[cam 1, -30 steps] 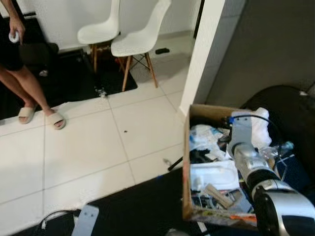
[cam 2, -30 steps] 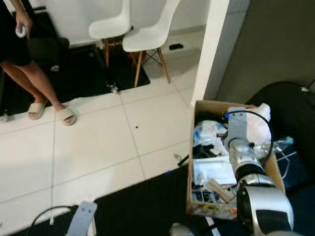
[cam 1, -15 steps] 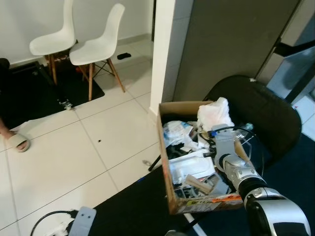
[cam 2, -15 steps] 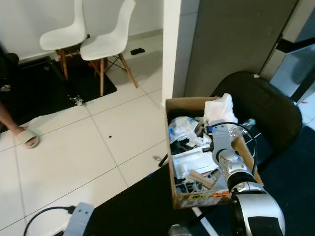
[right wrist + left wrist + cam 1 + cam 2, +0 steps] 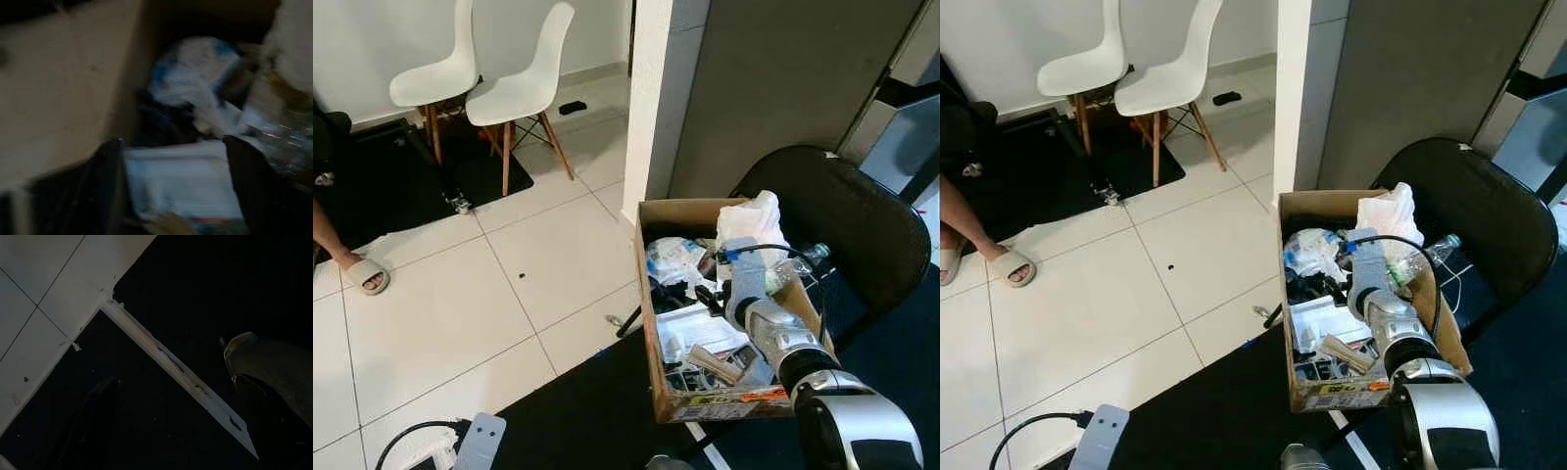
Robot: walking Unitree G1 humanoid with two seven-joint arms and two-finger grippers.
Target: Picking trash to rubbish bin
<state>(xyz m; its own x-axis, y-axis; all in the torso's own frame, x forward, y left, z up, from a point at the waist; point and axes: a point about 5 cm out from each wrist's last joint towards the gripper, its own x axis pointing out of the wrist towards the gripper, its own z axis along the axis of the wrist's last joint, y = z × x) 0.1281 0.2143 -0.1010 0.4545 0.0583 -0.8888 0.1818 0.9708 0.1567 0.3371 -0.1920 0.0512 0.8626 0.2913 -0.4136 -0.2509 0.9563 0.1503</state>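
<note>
An open cardboard box (image 5: 646,304) stands on a black chair, stuffed with trash. Inside lie a white plastic bag (image 5: 751,221), a crumpled bluish wrapper (image 5: 674,258), a flat white packet (image 5: 697,329) and a clear bottle (image 5: 809,257). My right arm reaches over the box from the near side. The right gripper (image 5: 707,296) hangs open just above the middle of the trash, and the blurred right wrist view shows its fingers (image 5: 105,186) spread with nothing between them. The left gripper (image 5: 181,421) hangs open over a black mat and white tiles.
The black chair's back rises right behind the box. A white pillar (image 5: 651,98) rises at the box's far corner. Two white chairs (image 5: 514,88) stand at the back left. A person's sandalled foot (image 5: 362,271) is at the left edge. A cable and plug (image 5: 470,446) are attached to my left gripper's mount.
The camera swung right, then slightly back left, so the box now lies more central and the person has slid to the left edge. My right gripper stays open over the box.
</note>
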